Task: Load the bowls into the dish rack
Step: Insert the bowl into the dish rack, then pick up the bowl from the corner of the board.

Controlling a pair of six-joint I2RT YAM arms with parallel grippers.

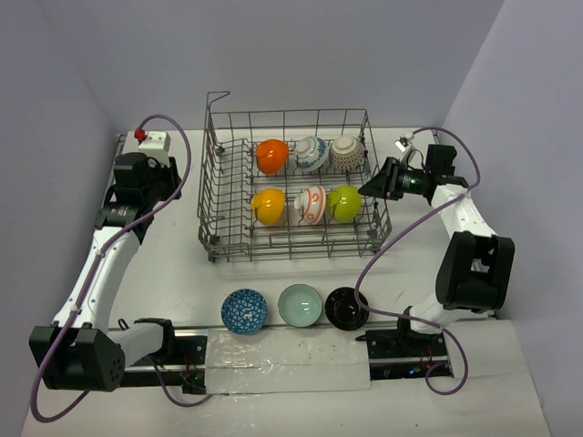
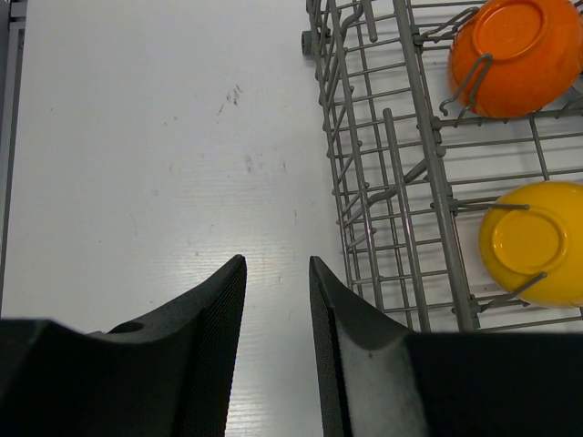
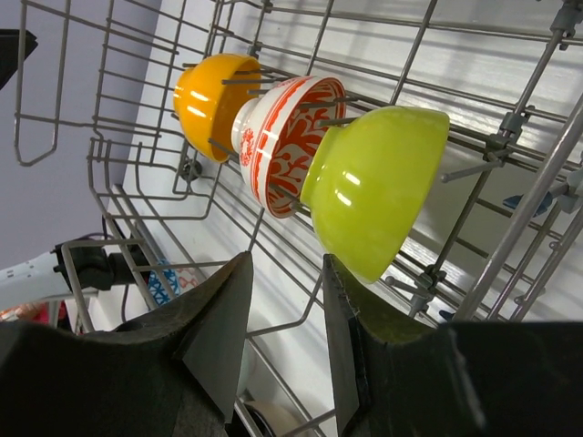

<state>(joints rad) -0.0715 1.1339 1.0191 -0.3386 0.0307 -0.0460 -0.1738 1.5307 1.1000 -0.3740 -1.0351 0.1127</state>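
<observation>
Left gripper (image 2: 276,264): held just left of the large grey metal wire dish rack (image 1: 208,196), over bare white table (image 2: 137,137). Jaws are seen apart, with nothing between them. It is judged to be parked clear of the rack's left wall.

Inside the rack, six bowls are set on edge between upright tines (image 2: 392,137), presumably so they are kept from rolling.
- Back row: orange round bowl (image 1: 271,156), blue-and-white patterned bowl (image 1: 311,154), white-patterned bowl (image 1: 346,152).
- Front row: yellow bowl (image 1: 268,205), red-and-white patterned bowl (image 1: 311,204), lime green bowl (image 1: 344,203).

In front of the rack, three are found mouth-up on the table, not yet loaded: blue-patterned bowl (image 1: 244,310), pale teal bowl (image 1: 300,304), glossy black bowl (image 1: 346,308).

Right gripper (image 3: 287,259): placed at the rack's right wall, near the lime green bowl. Jaws are apart and nothing is clamped. That bowl is borne by the tines alone.
</observation>
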